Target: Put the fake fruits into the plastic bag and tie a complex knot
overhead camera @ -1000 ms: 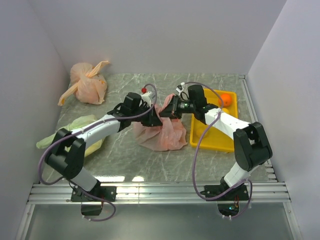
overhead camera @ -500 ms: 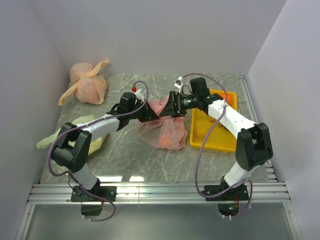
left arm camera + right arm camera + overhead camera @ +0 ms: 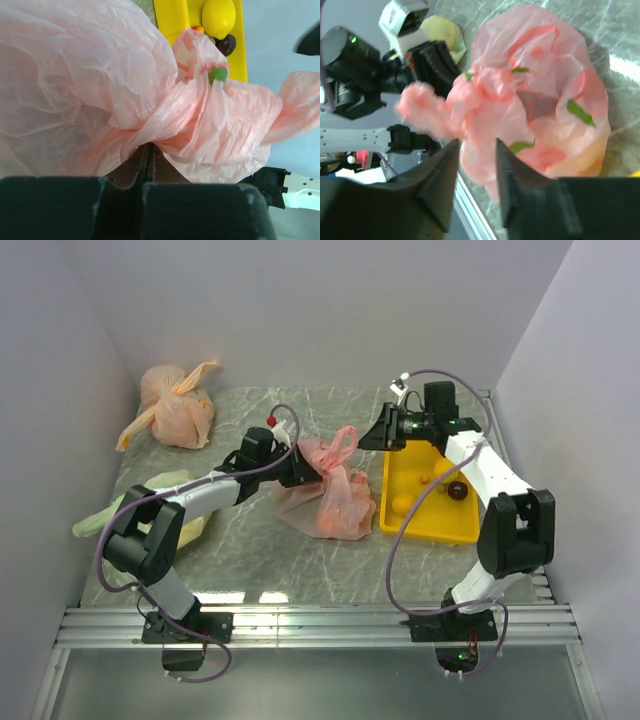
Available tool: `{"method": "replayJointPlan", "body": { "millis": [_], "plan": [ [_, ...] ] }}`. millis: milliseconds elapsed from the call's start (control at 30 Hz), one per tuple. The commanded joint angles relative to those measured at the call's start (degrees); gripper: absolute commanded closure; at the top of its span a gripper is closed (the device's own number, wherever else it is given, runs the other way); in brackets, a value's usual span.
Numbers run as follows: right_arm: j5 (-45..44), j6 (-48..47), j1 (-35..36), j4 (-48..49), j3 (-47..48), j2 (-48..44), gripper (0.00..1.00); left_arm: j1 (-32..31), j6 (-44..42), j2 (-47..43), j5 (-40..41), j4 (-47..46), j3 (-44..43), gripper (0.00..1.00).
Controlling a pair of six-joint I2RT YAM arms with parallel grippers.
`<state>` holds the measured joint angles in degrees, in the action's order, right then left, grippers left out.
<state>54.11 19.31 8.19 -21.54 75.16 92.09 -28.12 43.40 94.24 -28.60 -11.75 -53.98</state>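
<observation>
The pink plastic bag (image 3: 325,498) lies mid-table, with fake fruits showing as coloured shapes through its skin (image 3: 545,105). Its knot (image 3: 322,454) is a twisted bunch of handle strips, and a loose end (image 3: 346,437) sticks up from it. My left gripper (image 3: 300,468) is shut on the plastic just beside the knot (image 3: 200,115), fingers pressed together (image 3: 149,146). My right gripper (image 3: 372,437) hangs open over the tray's left end, apart from the bag, with nothing between its fingers (image 3: 476,145). A yellow lemon (image 3: 218,15) and a dark fruit (image 3: 457,490) lie in the tray.
The yellow tray (image 3: 432,536) stands right of the bag with a few small fruits. An orange-peach tied bag (image 3: 175,405) sits at the back left. A yellow-green bag (image 3: 150,498) lies under the left arm. Walls close in on both sides.
The right gripper let go of the bag's handles, opened and drew back right over the tray. The loose end sprang up. The left gripper stayed shut on the bag.
</observation>
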Motion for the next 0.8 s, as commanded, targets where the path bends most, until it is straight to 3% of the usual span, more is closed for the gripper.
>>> {"method": "replayJointPlan", "body": {
  "millis": [0,133,233,300,400,567,767],
  "plan": [
    [-1.5,0.0,2.6,4.6,1.6,5.8,0.65,-1.4,0.9,-1.1,-0.6,-2.0,-1.1,1.00],
    [-0.8,-3.9,5.0,2.6,2.0,10.3,0.62,-2.2,2.4,0.9,1.6,-2.0,-2.3,1.00],
    [2.5,-6.4,5.3,-0.8,1.0,12.2,0.50,-2.3,4.6,2.9,1.8,-5.9,-2.7,1.00],
    [4.2,-6.8,5.7,-1.0,-1.4,12.1,0.35,-2.2,5.1,4.0,1.5,-7.2,-4.3,1.00],
    [8.8,-5.1,6.7,0.0,-4.4,12.6,0.27,-2.2,5.4,6.2,1.7,-9.0,-6.3,1.00],
    [13.4,2.0,11.1,7.0,-4.9,15.0,0.24,-1.8,6.1,8.0,-0.8,-11.7,-7.1,1.00],
    [14.1,12.3,16.4,19.0,-4.8,17.1,0.23,0.0,5.8,2.4,-2.0,-12.2,-2.4,1.00]
  ]
}}
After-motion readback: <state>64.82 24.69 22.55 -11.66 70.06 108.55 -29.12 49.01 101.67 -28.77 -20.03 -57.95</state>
